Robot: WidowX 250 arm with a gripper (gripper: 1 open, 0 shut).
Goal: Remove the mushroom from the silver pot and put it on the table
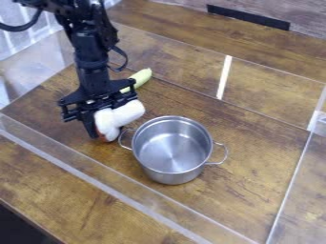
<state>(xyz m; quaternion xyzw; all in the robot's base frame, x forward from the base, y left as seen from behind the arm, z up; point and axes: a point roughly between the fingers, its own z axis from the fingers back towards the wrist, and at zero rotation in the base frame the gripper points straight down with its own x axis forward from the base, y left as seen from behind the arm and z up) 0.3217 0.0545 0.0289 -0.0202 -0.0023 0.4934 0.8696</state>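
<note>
- Pincer [106,114] is clamped on my mushroom [117,116], pointing down just left of the silver pot [173,149].
- Mushroom sits low over the worktop [242,110], outside the pot, near its left handle.

You have a single view, set high above the table [242,76] and off its near corner, looking down at a steep slant across the planks. Take the silver pot [173,148] as your landmark: it sits just below and right of frame centre, and you look well into its open mouth. The arm comes in from the upper left of the pot. The clear acrylic walls [227,76] run diagonally around the pot, so the camera stands skewed to the enclosure. The framing is fairly close: the tabletop runs off every edge.
</note>
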